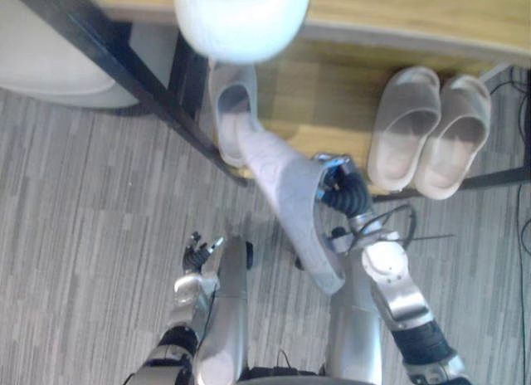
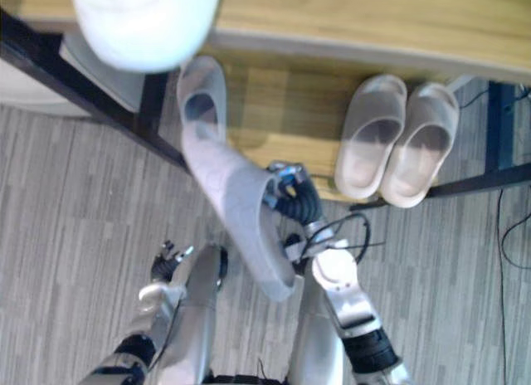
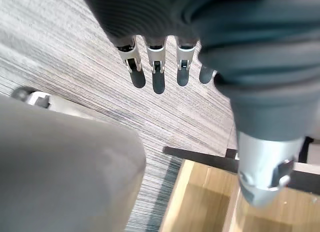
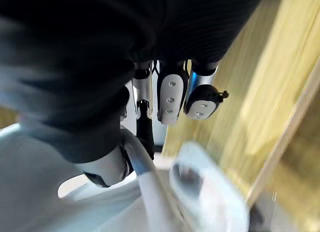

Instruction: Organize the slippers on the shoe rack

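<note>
Left eye view: the right hand (image 1: 336, 186) is clamped on the raised grey slipper (image 1: 286, 194), whose long axis points far-left toward its mate (image 1: 232, 111) on the shoe rack (image 1: 332, 111), while the left hand (image 1: 195, 256) hangs slack-fingered near-left.

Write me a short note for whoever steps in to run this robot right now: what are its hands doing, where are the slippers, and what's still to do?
Right hand: shut on a grey slipper, held in the air with one end pointing at the shoe rack.
Left hand: open, idle, low over the floor.
Done: the matching grey slipper lies at the left end of the lower shelf; a beige pair sits side by side at the right end.
Left: probably set the held slipper beside its mate, then let go.
</note>
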You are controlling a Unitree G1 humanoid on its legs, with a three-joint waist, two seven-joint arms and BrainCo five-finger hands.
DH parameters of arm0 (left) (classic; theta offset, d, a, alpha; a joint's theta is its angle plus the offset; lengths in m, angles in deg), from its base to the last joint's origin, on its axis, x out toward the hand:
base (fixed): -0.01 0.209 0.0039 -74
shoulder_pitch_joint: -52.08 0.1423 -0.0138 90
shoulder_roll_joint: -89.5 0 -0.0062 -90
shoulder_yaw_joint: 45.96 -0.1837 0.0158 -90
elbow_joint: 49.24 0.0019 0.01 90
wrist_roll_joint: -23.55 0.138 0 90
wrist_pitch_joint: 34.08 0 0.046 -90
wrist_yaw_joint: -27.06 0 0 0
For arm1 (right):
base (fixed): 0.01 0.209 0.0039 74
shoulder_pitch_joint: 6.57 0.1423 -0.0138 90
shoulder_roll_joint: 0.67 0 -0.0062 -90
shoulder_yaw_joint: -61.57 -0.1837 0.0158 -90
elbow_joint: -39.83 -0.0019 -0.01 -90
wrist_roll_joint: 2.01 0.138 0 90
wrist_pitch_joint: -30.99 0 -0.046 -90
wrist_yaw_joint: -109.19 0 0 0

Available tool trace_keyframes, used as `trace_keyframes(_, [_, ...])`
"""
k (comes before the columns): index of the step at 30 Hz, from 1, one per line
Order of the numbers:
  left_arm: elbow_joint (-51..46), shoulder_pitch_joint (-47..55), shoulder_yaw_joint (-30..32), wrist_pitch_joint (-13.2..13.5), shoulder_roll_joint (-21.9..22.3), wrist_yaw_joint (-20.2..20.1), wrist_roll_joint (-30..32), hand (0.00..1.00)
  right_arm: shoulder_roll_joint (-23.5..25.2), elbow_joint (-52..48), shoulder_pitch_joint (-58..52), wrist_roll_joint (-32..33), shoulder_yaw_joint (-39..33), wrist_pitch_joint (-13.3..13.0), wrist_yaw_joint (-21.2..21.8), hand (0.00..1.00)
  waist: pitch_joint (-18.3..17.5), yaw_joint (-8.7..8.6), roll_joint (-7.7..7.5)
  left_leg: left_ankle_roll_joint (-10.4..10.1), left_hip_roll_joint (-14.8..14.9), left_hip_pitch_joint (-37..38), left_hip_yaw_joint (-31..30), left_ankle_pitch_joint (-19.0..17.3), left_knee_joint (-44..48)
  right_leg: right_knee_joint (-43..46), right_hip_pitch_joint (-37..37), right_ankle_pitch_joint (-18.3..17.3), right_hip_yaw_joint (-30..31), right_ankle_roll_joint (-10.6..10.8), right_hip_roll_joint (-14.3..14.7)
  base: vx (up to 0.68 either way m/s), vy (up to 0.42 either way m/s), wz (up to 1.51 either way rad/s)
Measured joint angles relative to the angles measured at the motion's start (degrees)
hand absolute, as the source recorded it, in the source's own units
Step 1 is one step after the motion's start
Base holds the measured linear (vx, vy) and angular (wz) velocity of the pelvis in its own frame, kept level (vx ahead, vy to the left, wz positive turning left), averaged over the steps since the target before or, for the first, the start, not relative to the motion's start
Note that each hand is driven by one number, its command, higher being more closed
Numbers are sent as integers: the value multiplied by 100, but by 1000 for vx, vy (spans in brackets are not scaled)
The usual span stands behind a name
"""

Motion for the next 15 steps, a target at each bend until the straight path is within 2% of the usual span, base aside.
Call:
trace_keyframes(7, [-196, -4, 208, 0, 45, 32, -109, 0, 144, 495, 575, -399, -687, 80, -662, 100, -47, 111, -71, -117, 101, -318, -150, -226, 557, 532, -248, -258, -133, -117, -37, -5, -3, 0])
trace_keyframes(10, [-228, -9, 284, -5, -22, 98, -117, 0, 150, 704, 908, -709, -896, 192, -984, 100, -88, 164, -122, -146, 95, -540, -217, -251, 768, 740, -467, -315, -182, -176, -82, -4, -9, 6])
trace_keyframes(12, [-175, 9, 445, -27, -42, 108, -117, 0, 156, 1084, 1295, -995, -1047, 369, -1268, 100, -134, 193, -186, -187, 90, -716, -283, -278, 946, 906, -619, -363, -216, -227, -101, -1, -3, 5])
trace_keyframes(15, [-161, 48, 446, -92, -114, 110, -118, 0, 146, 1418, 1678, -1078, -1147, 541, -1423, 100, -192, 237, -251, -194, 93, -872, -334, -289, 1046, 982, -734, -373, -254, -238, -115, -3, -2, 1])
